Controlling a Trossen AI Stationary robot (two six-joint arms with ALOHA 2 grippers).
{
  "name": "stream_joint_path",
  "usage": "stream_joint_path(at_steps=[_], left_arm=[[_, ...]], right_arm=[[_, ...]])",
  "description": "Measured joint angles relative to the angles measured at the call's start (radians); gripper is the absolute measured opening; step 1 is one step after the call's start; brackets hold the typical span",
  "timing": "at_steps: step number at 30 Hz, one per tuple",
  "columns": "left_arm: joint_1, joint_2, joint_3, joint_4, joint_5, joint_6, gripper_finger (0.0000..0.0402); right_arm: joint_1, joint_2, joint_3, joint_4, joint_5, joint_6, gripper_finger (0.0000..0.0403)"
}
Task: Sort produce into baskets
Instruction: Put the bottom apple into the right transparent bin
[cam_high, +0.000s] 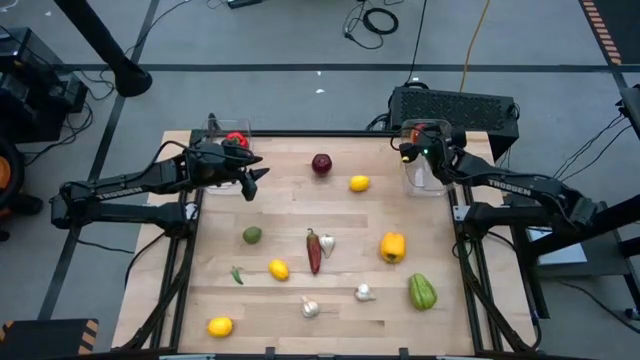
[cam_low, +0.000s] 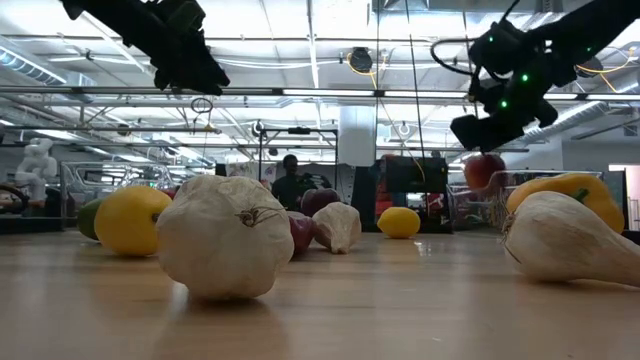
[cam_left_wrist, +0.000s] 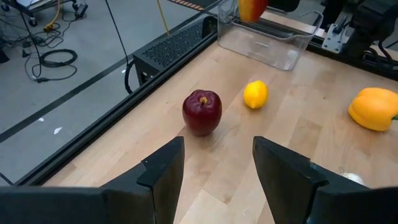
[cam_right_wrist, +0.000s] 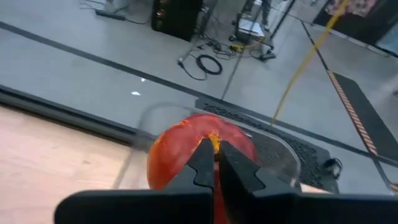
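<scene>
we log the left gripper (cam_high: 252, 180) above the far left part of the bench (cam_high: 300, 320), fingers spread apart with nothing between them. just behind it sits the left basket (cam_high: 226, 133), holding a red piece (cam_high: 237, 140). ahead of that gripper, seen past its fingers, lies a dark red apple (cam_left_wrist: 201, 112) on the wood, with a lemon (cam_left_wrist: 255, 94) a little beyond it; both are clear of the fingers.

nearer the front edge than the left gripper we count a green round piece (cam_high: 252, 235), a small green item (cam_high: 237, 275), a lemon (cam_high: 278, 269) and another lemon (cam_high: 220, 326) close to the front edge. towards the middle lies a red chili (cam_high: 313, 250) touching a white garlic (cam_high: 326, 243), and nearer the front two more garlic bulbs (cam_high: 310, 308) (cam_high: 365, 292).

further right sit a yellow pepper (cam_high: 393, 247) and a green pepper (cam_high: 422, 292), both well in front of the right gripper.

the right gripper (cam_right_wrist: 214, 163) hangs over the right basket (cam_high: 424, 172) at the far right corner. its fingers are nearly together, pinching the top of a red-and-yellow fruit (cam_right_wrist: 200, 155); in the low view that fruit (cam_low: 484, 170) hangs off the bench directly under the gripper, above the clear basket wall. behind that basket is a black box (cam_high: 455, 106) off the bench.
</scene>
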Motion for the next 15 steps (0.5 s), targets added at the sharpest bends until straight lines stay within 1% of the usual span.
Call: stream_joint_path(at_steps=[6,11,13,15], left_arm=[[0.000,0.000,0.000,0.000,0.000,0.000,0.0199],[0.000,0.000,0.000,0.000,0.000,0.000,0.0199],[0.000,0.000,0.000,0.000,0.000,0.000,0.0199],[0.000,0.000,0.000,0.000,0.000,0.000,0.0199]], right_arm=[[-0.075,0.000,-0.053,0.018,0.001,0.001,0.0002],[-0.122,0.000,-0.122,0.155,0.000,-0.025,0.0002],[-0.124,0.000,-0.146,0.221,0.007,-0.058,0.0002],[-0.124,0.000,-0.157,0.249,0.013,-0.078,0.0002]])
